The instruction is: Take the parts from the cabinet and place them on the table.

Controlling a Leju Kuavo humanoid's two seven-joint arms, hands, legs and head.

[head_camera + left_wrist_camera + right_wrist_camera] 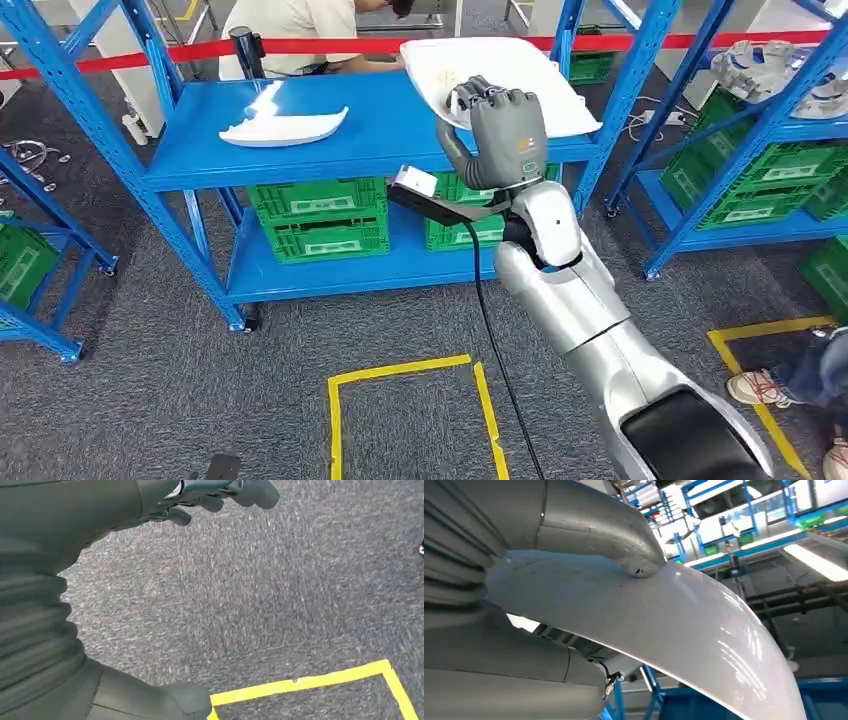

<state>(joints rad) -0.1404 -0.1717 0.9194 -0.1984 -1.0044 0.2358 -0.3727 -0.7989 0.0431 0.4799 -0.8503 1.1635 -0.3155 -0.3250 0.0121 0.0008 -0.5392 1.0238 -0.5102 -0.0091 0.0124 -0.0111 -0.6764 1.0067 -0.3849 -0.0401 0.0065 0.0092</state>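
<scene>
right hand [506, 125]: raised at shelf height, arm stretched forward, fingers clasp white part [520, 75] above blue shelf [330, 135]
left hand [220, 492]: hangs over carpet, fingers apart, holding nothing
second white part [283, 128]: lying on shelf

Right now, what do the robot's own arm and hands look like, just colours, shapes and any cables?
The right arm is glossy silver in rounded segments, with a black panel near the shoulder. A black cable runs along it from a white-and-black box at the wrist. The right hand is matte grey with a small orange and green marking and darker fingers. The left hand is grey too, behind a ribbed grey cover.
</scene>
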